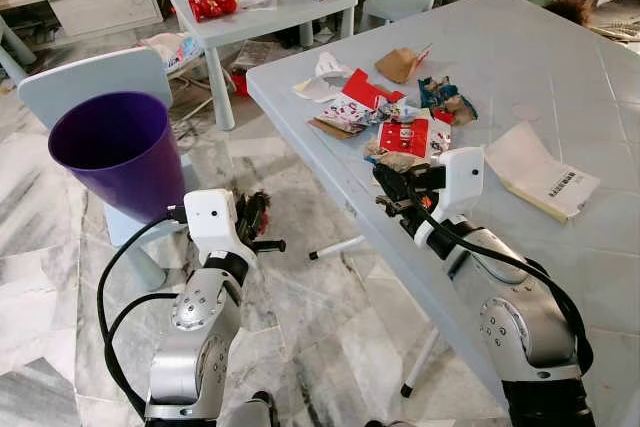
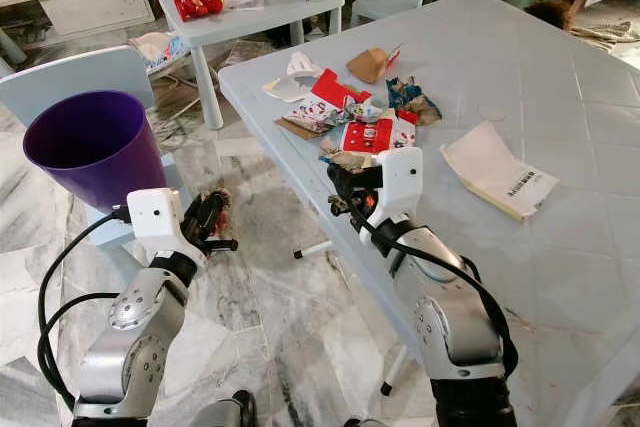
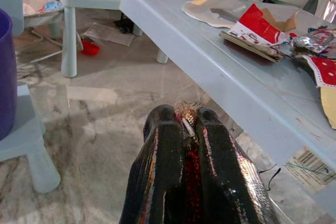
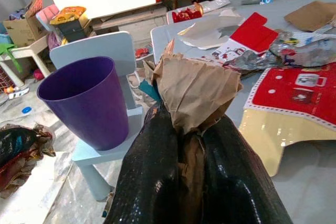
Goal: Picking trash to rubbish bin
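Note:
A purple bin [image 1: 125, 162] stands on a pale blue chair [image 1: 95, 77] at my left. Just right of the bin and lower than its rim, over the floor, my left gripper [image 1: 252, 219] is shut on a small red and shiny wrapper [image 3: 187, 117]. At the near edge of the grey table [image 1: 560, 67] my right gripper [image 1: 393, 183] is shut on a crumpled brown paper [image 4: 193, 88]. Just behind it lies a pile of trash [image 1: 395, 117] with red cards, foil wrappers and brown paper.
A white printed sheet [image 1: 545, 172] lies on the table to the right of my right arm. A small pale table [image 1: 262, 2] at the back carries a red pack and a little carton. Litter lies on the marble floor beneath it.

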Controlling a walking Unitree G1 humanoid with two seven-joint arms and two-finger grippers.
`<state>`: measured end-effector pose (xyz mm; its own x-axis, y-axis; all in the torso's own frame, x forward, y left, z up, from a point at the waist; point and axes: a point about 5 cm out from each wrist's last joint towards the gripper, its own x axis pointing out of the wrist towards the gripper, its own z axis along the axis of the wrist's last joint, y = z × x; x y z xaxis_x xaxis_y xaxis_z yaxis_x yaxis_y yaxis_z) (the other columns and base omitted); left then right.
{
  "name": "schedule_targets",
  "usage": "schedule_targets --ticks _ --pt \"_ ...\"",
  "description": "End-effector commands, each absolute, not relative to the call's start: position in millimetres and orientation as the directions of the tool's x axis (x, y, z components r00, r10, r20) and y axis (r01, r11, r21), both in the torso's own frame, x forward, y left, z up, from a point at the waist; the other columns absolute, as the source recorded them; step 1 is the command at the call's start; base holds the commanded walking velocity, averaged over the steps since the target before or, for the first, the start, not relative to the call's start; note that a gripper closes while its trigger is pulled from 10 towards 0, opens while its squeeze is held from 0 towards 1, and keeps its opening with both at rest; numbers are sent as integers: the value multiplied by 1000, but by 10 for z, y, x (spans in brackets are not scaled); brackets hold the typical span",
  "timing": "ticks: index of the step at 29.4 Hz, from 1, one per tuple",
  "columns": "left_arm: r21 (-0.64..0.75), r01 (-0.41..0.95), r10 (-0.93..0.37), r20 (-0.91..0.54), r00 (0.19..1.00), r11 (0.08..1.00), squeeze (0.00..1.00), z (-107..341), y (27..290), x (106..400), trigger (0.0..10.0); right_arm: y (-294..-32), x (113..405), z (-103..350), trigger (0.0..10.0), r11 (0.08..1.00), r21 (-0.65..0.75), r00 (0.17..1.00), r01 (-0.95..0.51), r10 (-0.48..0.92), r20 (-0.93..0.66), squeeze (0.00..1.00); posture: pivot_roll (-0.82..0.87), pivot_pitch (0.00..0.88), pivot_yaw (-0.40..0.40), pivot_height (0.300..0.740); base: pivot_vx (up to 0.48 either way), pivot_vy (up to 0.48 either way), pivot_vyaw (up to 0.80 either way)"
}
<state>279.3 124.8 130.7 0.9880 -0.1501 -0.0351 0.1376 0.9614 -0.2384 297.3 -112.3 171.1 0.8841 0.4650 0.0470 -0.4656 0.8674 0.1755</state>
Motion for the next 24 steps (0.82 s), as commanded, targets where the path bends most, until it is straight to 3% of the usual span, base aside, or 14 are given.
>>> schedule_targets --ticks 1,24 --pt "-239 136 -152 -48 987 961 0 1291 1242 2798 0 -1105 2970 1758 10000 861 173 877 -479 476 60 0 37 138 -54 740 0 307 0" --pt "-247 144 -161 -47 986 958 0 1291 1224 2810 0 -1102 2974 1757 10000 861 169 876 -480 478 58 0 34 130 -55 740 0 378 0"
